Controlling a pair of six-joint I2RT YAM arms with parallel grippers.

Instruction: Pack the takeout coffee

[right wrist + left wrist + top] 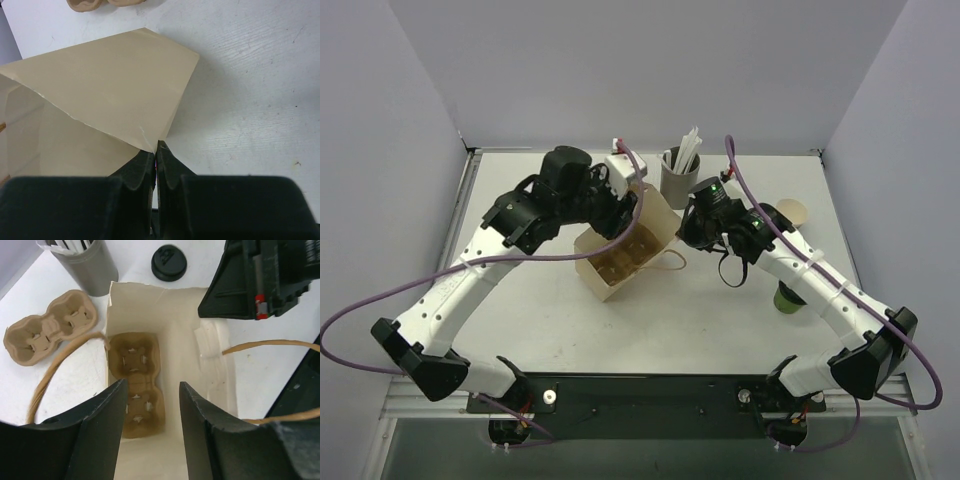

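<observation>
Black left gripper (152, 392) hangs spread and empty over the tan paper bag (170, 315) (brown cardboard cup carrier (134, 357) inside); right gripper (156, 152) pinches the bag's rim. Small green paper cup (786, 298) stands right, beside that arm; more work on the bag seems next.

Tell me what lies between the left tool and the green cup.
In the top view, the open paper bag and the right tool, shut on the bag's edge.
</observation>
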